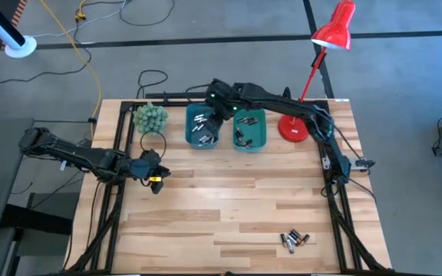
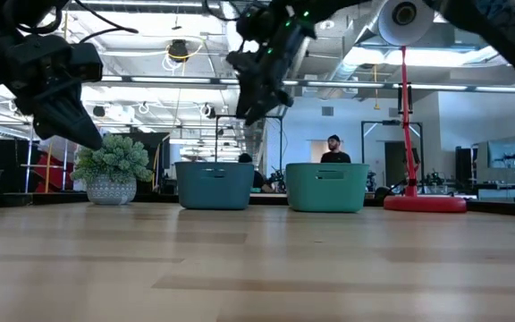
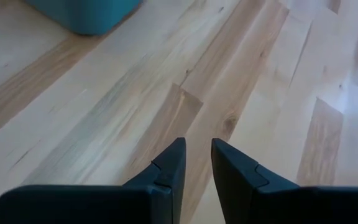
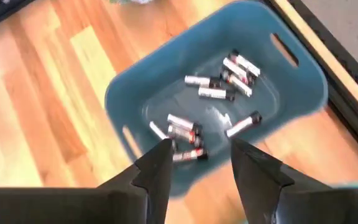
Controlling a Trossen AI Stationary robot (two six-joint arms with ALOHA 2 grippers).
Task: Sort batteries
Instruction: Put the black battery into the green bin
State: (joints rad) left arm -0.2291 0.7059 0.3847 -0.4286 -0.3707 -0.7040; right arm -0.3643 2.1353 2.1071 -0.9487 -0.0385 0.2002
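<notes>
The right gripper [image 4: 199, 163] hangs with its fingers apart and empty over the blue plastic bin [image 4: 303, 81], where silver-and-dark cylindrical batteries [image 4: 210, 93] lie. The left gripper [image 3: 197, 163], fingers slightly parted and empty, hovers above the pale wooden table [image 3: 278, 74].

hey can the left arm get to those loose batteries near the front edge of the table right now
Probably yes. The left gripper hangs empty over bare wood at the table's left side, and nothing stands between it and the loose batteries. They lie far toward the right, so reach is uncertain.
</notes>
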